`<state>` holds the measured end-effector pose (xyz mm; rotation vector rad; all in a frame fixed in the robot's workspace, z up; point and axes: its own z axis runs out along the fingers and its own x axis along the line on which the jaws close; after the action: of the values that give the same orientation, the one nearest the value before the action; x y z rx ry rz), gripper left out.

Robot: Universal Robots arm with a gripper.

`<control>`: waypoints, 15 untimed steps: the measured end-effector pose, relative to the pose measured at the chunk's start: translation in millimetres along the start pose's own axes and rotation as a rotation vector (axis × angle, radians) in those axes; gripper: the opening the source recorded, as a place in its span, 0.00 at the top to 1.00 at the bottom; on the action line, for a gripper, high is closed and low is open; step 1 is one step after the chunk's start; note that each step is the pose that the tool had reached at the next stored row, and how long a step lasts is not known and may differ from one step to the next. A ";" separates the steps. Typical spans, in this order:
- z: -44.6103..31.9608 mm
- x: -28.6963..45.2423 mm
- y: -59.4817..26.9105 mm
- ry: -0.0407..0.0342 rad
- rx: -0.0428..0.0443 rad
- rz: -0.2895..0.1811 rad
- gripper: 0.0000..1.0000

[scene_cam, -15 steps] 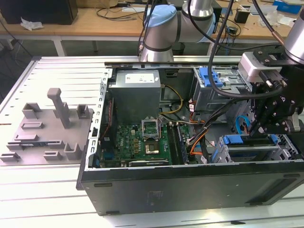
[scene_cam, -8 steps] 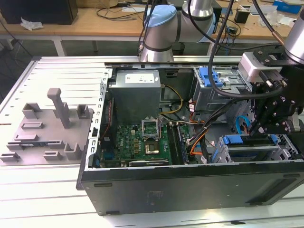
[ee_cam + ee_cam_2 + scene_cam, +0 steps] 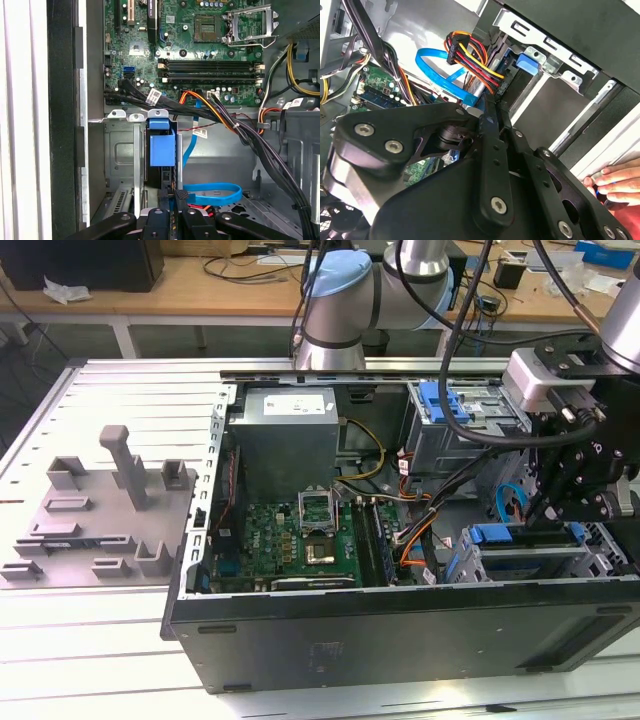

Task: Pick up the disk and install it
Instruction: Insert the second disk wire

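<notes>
- The computer case [image 3: 330, 640] lies open on the bench [image 3: 90, 660], its motherboard [image 3: 300, 540] showing.
- The disk [image 3: 162, 145] stands on edge inside the case, in the drive bay [image 3: 120, 150] at the corner beside the front panel. Its bright blue carrier bracket faces the camera in the first wrist view. In the exterior view the bracket [image 3: 497, 535] shows at that same corner, just inside the case wall.
- The gripper [image 3: 560, 505] hangs over that corner of the case, just above the disk.
- In the second wrist view the gripper [image 3: 490, 107] points down into the case, and its fingers [image 3: 487, 150] lie drawn together, with nothing seen between them.
- In the first wrist view the gripper [image 3: 174, 210] sits just beside the disk's dark rear edge. Whether it touches the disk I cannot tell.
- A light blue flat cable [image 3: 212, 192] loops across the case floor next to the disk, and a bundle of red, yellow and black wires [image 3: 470, 57] runs to a plug close by.
- A person's hand [image 3: 620, 180] rests outside the case, past a strip of white bench top.
- A grey power supply box [image 3: 285, 430] fills the rear of the case, well apart from the disk.
</notes>
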<state>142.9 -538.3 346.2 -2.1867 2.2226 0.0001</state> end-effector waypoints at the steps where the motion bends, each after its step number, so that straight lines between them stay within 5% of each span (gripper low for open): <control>1: -0.3 0.0 0.0 0.0000 0.0000 0.000 0.84; 15: 0.7 -1.2 0.1 0.0002 0.0000 0.000 0.84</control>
<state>142.9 -537.1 345.6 -2.1868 2.2227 -0.0002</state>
